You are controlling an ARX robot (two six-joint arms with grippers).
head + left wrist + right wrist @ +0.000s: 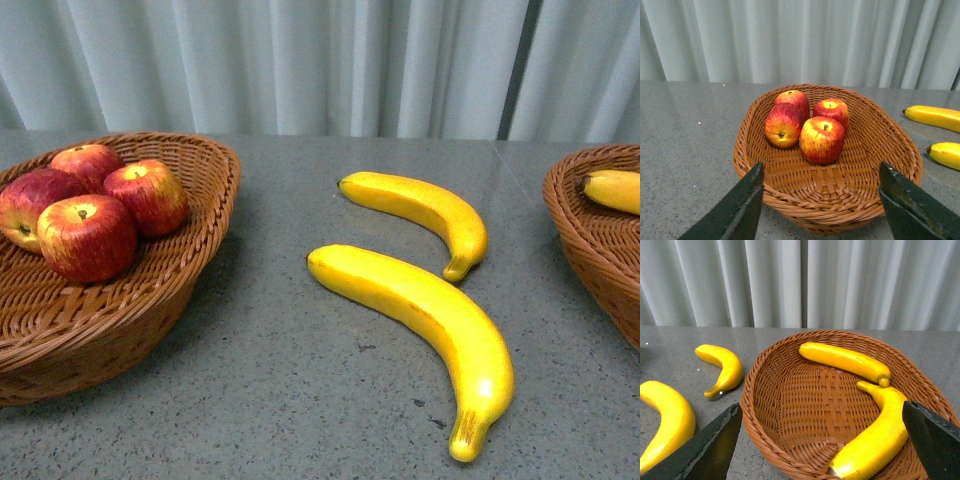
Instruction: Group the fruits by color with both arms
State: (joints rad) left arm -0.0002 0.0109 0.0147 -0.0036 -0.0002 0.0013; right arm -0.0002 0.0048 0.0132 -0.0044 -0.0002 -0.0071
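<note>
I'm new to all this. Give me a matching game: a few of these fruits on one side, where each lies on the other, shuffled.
Things:
1. apples
2. longest banana
3. banana at the front view's right edge

Places:
A. on the bare table
B. in the right basket
C. in the left basket

Pairs: 1-C, 2-A, 3-B.
</note>
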